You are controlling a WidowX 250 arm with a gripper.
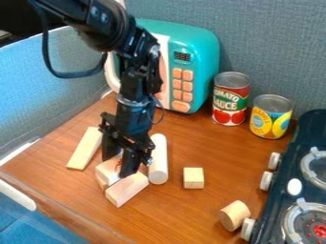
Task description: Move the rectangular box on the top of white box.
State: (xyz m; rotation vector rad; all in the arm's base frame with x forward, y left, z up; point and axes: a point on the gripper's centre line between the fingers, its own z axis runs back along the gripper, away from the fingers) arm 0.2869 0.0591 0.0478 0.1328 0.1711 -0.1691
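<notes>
The gripper (pixel 119 161) is low over the wooden blocks at the lower left, its fingers standing apart. Between and just below them is a pale wooden block (pixel 108 170); whether they touch it I cannot tell, as the right finger covers part of it. Against that block's right side lies a pale rectangular block (pixel 127 189), set diagonally. A long flat rectangular piece (pixel 85 148) lies to the left, apart from the gripper. Which piece is the white box is not clear.
A wooden cylinder (pixel 158 159) lies right of the gripper, with a small cube (pixel 193 177) and a short cylinder (pixel 234 215) further right. Behind stand a teal toy microwave (pixel 204 62), a red can (pixel 230 98) and a yellow can (pixel 270 116). A stove (pixel 307 195) borders the right.
</notes>
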